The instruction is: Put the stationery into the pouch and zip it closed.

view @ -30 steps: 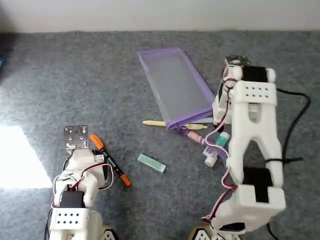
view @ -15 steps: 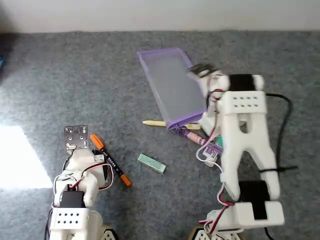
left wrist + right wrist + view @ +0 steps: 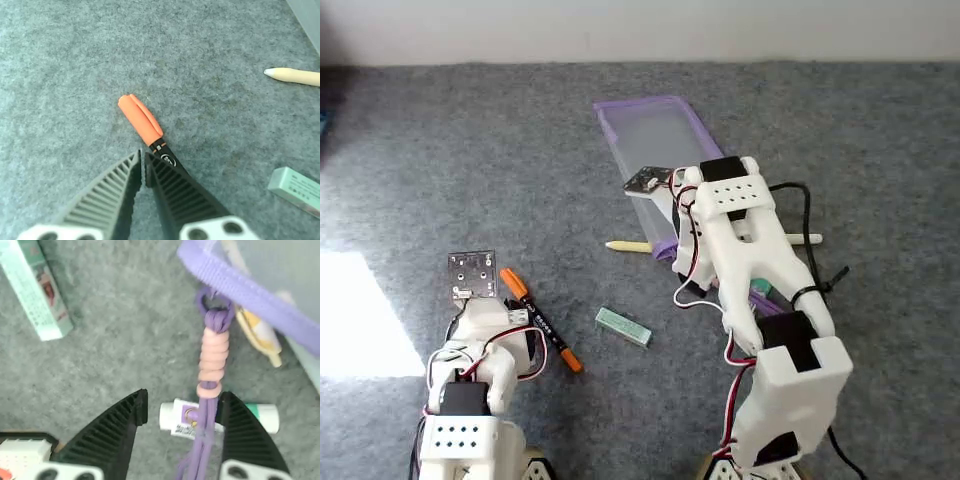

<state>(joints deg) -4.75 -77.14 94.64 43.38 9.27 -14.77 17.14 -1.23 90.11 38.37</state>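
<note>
Right gripper (image 3: 182,402), fingers spread wide, hangs over the beaded zip pull (image 3: 212,357) of the purple pouch (image 3: 655,140), w/ the cord lying between the fingers, nearer one of them. The pouch lies flat on the gray tabletop (image 3: 470,130), mouth end under the right arm. A yellow pen (image 3: 255,332) sticks out past its edge, and a glue stick (image 3: 175,420) lies under the cord.

Left gripper (image 3: 141,156), fingers pressed together on nothing, rests beside the orange marker (image 3: 141,121). A mint eraser (image 3: 623,327) and a cream pen (image 3: 628,246) lie loose btwn the arms.

The pull looks soft, light and floppy; the beads near the slider are prob. the best pinch point. The pouch seems limp and apt to slide when tugged, so it needs pinning. Pens are stiff, light and may roll; take them mid-barrel.
</note>
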